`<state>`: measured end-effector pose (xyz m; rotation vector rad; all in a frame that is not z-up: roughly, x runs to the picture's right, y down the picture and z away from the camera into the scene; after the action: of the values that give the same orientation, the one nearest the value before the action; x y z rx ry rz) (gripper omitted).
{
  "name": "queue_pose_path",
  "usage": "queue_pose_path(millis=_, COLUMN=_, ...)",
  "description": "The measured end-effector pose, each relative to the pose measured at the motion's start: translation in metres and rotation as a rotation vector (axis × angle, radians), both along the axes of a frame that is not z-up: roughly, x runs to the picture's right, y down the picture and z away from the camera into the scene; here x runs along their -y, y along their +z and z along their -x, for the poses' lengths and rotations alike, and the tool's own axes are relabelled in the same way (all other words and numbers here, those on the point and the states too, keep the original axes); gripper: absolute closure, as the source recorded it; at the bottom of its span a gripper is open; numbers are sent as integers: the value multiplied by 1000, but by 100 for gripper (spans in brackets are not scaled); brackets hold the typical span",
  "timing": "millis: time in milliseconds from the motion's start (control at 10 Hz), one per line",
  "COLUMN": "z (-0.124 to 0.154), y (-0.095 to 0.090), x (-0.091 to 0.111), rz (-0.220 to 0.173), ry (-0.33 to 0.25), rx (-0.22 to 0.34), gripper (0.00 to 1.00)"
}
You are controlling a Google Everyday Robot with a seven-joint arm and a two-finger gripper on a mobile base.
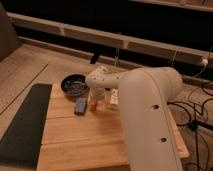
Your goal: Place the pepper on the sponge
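The pepper (93, 105) is a small orange-red sliver on the wooden table (90, 140), just right of the sponge (80, 105), a flat blue-grey block. My gripper (95, 98) reaches down from the big white arm (145, 115) right over the pepper, its end partly hidden by the wrist. The pepper and the sponge lie side by side, a small gap apart.
A round black bowl (74, 83) stands behind the sponge. A white bottle with markings (114, 97) lies right of the gripper. A long dark mat (24, 120) runs along the table's left side. Cables (197, 107) lie on the floor at right.
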<state>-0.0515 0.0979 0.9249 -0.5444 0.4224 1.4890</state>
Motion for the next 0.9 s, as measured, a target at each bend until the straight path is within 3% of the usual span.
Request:
queue_pose_path(millis=200, z=1, y=4, x=-2, rz=10, ry=-7, rx=4, gripper=51)
queue_pose_path(millis=400, z=2, y=6, x=-4, rz=13, ry=-9, rx=10, gripper=75)
queue_pose_path(millis=600, z=1, y=7, x=-4, rz=14, ry=-4, rx=9, gripper=92)
queue_pose_path(millis=700, z=-7, y=6, x=-2, rz=15, ry=-9, rx=-20, gripper=99)
queue_pose_path(millis=900, z=-19, y=-4, x=16, rz=-20, ry=-19, rx=-73, gripper=100)
